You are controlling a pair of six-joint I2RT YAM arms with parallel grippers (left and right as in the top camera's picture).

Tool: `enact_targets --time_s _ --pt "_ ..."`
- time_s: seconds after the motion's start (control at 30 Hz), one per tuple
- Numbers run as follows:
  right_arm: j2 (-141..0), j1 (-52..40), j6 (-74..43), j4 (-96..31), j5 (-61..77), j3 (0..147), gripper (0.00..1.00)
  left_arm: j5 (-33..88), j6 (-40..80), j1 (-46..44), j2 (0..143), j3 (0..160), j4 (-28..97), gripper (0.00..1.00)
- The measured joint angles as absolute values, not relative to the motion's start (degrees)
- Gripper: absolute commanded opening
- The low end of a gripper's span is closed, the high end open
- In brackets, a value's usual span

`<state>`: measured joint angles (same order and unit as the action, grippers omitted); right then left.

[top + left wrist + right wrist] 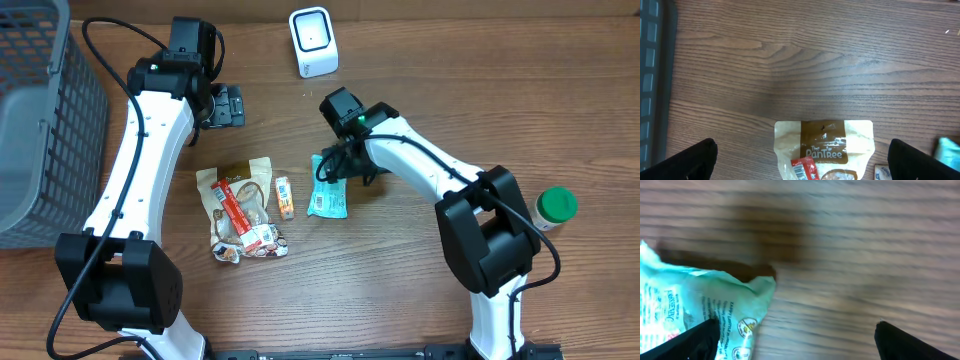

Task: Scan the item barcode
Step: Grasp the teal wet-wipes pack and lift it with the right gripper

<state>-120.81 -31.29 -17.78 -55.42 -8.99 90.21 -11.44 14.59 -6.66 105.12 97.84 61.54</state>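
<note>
**Overhead.** I count one white scanner (313,40) at the far edge, one grey basket (40,120) on the left and one green-lidded jar (555,207) on the right. Four snack items lie mid-table: one brown pouch (235,185), one red bar (238,207) lying on it, one small orange packet (284,197) just beside it, and one teal packet (328,192). The teal packet lies flat and crinkled, with pale print, well apart from the scanner. My right gripper (338,168) stands over its upper end, and my right wrist sits between packet and scanner. My left gripper (225,106) hangs over bare wood beyond the pouch.

**Left wrist.** My fingers (690,162) stand far apart, released, high over bare wood beyond the pouch's top edge. The label reads "PanTree". The red bar shows a barcode. The basket wall fills the left margin.

**Right wrist.** The picture is blurred. My fingers (912,342) are spread wide, released. The teal packet's corner reaches one finger; I cannot tell whether they touch.
</note>
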Motion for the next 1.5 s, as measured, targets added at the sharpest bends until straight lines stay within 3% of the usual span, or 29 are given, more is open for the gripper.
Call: enact_targets --time_s 0.47,1.5 --pt "-120.4 -22.1 -20.0 -65.1 -12.4 90.4 1.0 -11.4 14.6 -6.7 105.1 97.8 61.5 1.0" --pt "-114.8 -22.2 -20.8 -59.5 -4.2 90.3 1.0 -11.4 14.6 -6.7 105.1 97.8 61.5 1.0"
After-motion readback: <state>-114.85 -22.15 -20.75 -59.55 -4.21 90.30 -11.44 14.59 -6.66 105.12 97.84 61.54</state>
